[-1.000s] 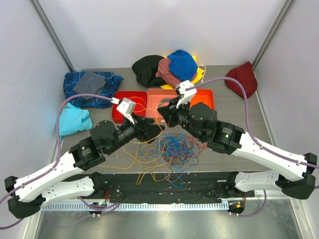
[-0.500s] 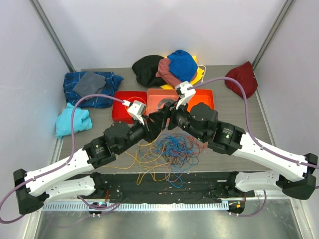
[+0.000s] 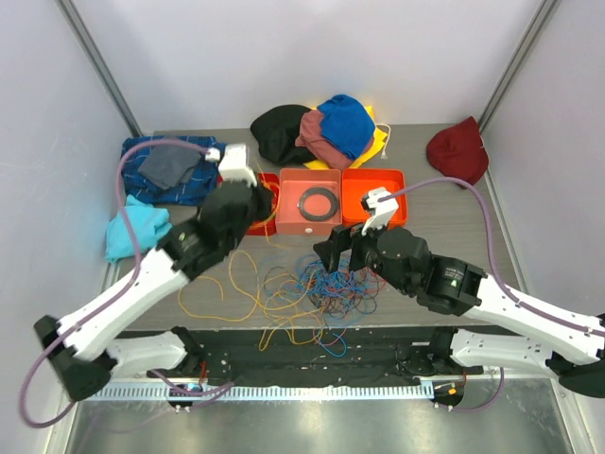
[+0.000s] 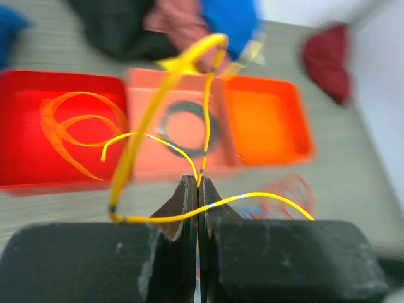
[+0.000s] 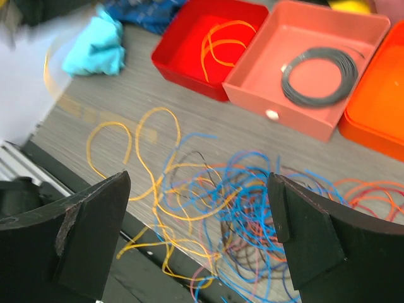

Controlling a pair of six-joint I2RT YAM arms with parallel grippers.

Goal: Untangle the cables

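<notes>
Looking first at the cables point(image 3: 321, 284), we see a loose tangle of blue, orange, yellow and red strands on the table point(image 3: 416, 147), near its front edge and just in front of a row of three trays. One yellow cable point(image 4: 153, 108) is lifted clear of the heap. The left gripper point(image 4: 197, 183) has its jaws pressed fully together on it, and in the left wrist view the strand arcs up and loops away on both sides of the fingers. The right gripper point(image 5: 199, 183) hangs over the tangle with its jaws spread wide and nothing between them; in its wrist view the blue and orange strands lie on the table below the gap.

Behind the heap, the red tray point(image 5: 189, 85) holds a coiled orange cable point(image 5: 218, 41). The salmon tray point(image 5: 290, 117) beside it holds a black ring point(image 5: 319, 76), and the orange tray point(image 5: 379, 136) sits on the far side of that.

A pile of clothes point(image 3: 321, 128) lies at the back of the table.
</notes>
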